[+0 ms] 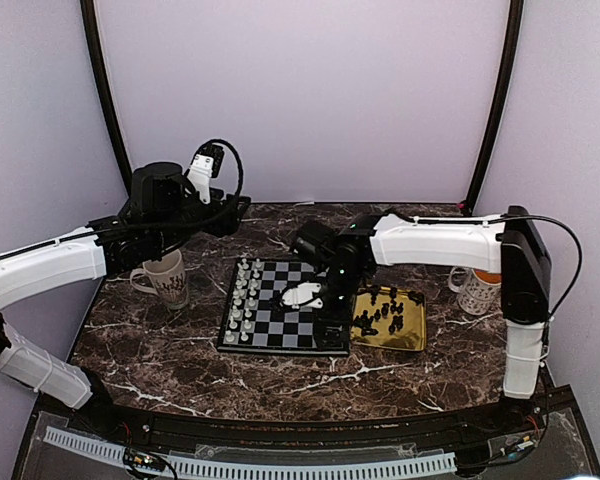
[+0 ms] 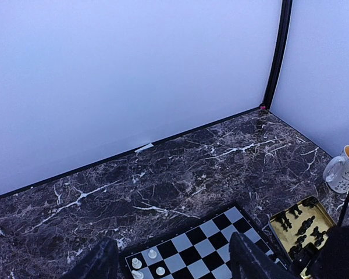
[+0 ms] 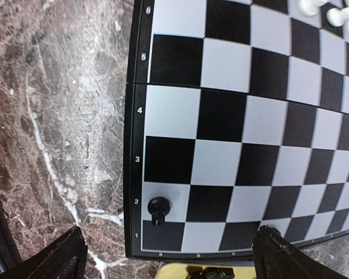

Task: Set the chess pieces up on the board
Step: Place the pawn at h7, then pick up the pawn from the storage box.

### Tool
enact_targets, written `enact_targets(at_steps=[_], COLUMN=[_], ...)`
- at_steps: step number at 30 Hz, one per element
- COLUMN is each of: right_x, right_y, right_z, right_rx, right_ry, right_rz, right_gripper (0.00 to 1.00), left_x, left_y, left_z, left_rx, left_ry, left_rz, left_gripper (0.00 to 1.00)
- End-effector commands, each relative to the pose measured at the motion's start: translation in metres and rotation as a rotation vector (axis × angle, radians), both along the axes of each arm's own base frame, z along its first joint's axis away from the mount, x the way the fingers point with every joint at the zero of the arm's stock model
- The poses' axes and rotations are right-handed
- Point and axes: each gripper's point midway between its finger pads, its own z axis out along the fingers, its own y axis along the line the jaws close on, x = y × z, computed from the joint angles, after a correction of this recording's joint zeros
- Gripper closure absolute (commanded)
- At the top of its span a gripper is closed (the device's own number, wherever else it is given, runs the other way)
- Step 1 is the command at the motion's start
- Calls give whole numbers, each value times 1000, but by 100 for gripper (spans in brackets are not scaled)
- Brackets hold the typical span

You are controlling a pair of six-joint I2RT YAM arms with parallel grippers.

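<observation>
A glossy black pawn (image 3: 158,209) stands on a pale square near a corner of the checkered board (image 1: 280,305), under the right gripper (image 3: 168,256), which is spread wide and empty. White pieces (image 1: 245,295) line the opposite edge. More black pieces (image 1: 385,315) fill a shiny gold tray (image 1: 412,340) just beside the board on the veined marble table (image 1: 160,350). The left gripper (image 2: 174,264) hangs part-open, empty.

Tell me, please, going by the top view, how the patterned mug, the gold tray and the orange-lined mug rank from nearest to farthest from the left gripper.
1. patterned mug: on the table's left side, closest to the left gripper.
2. gold tray: right of the board, past the table's middle.
3. orange-lined mug: far right edge, beyond the tray.
</observation>
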Motion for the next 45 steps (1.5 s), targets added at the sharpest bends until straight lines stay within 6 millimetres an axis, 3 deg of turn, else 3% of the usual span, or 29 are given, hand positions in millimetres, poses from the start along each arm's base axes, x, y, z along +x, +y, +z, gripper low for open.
enact_targets(at_steps=[1, 6, 8, 9, 13, 20, 23, 29, 30, 33, 36, 37, 38, 40, 41, 42, 45], right_x=[25, 64, 72, 76, 82, 82, 74, 50, 48, 51, 70, 87, 100, 129, 138, 135, 121], right_y=[-13, -58, -77, -88, -119, -134, -137, -161, -163, -163, -169, -178, -191, -230, -244, -241, -230], right_z=[79, 101, 103, 113, 110, 112, 98, 39, 36, 52, 95, 127, 143, 150, 139, 120, 76], right_rx=[186, 225, 288, 336, 344, 394, 352, 155, 158, 201, 298, 366, 393, 342, 296, 264, 248], right_ry=[-71, -244, -235, -246, -205, -249, -186, -59, -68, -122, -290, -449, -565, -745, -768, -689, -498], right_rz=[-99, -191, -233, -262, -338, -416, -424, -416, -415, -416, -465, -535, -614, -826, -888, -833, -755], right_gripper=[0, 0, 0, 0, 0, 0, 0, 0, 0, 0, 0, 0, 0, 0, 1, 4, 32], left_x=[0, 1, 1, 2, 3, 5, 6, 6, 6, 6, 7, 7, 7, 7, 7, 8, 9], left_y=[1, -2, -2, -2, -2, -4, -3, -2, -2, -3, -2, -2, -3, -2, -2, -2, -2], left_z=[3, -2, -3, -4, -7, -11, -11, -11, -11, -13, -13, -13, -12, -12, -12, -13, -16], left_rx=[-4, 4, 9, 13, 22, 30, 38, 42, 42, 46, 49, 49, 47, 45, 46, 51, 65], left_ry=[-14, -4, -3, -3, 1, 6, 3, -3, -3, 0, -2, -3, -5, -6, -7, -5, -3], left_rz=[-5, -13, -11, -9, -6, -7, -1, 1, 1, 0, 3, 2, 1, 4, 6, 7, 10], left_gripper=[32, 32, 32, 32, 32, 32, 32, 32, 32, 32, 32, 32, 32, 31, 30, 29, 27])
